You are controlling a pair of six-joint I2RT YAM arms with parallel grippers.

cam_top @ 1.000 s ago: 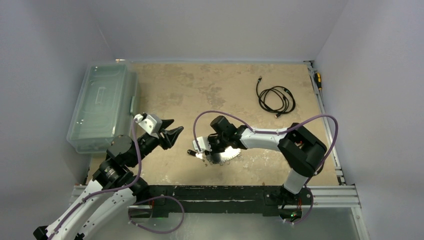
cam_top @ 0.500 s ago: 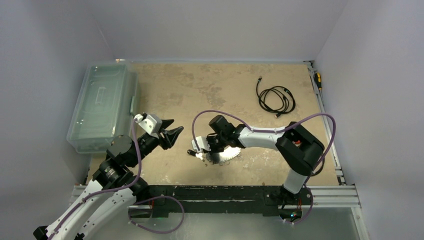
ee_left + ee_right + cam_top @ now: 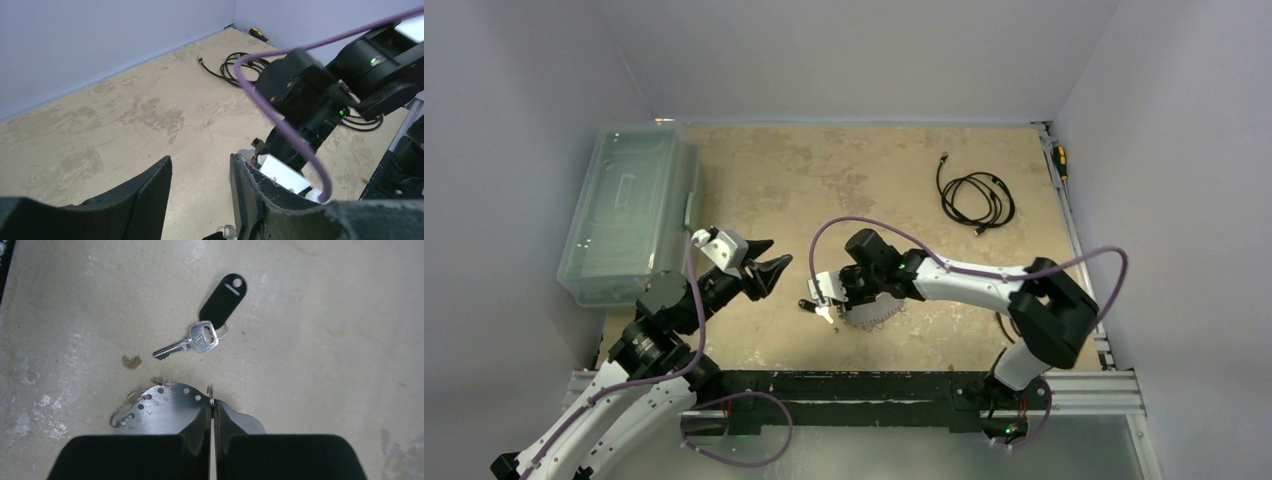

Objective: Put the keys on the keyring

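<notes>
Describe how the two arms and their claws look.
The left arm and right arm have white links and black joints; a purple cable loops along each. The left claw and right claw have black tapered fingers. A green light glows on the right arm.

Left gripper (image 3: 200, 167): fingers parted, bare tan table (image 3: 125, 115) showing between them. Right arm (image 3: 300, 85) just beyond, purple cable (image 3: 270, 115) draped across it (green light lit). Coiled black cable (image 3: 234, 59) far right.

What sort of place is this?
Probably a lab robot cell, not a home: a stained tabletop boxed in by plain walls, two arms bolted to a metal rail, a loose cable.
</notes>
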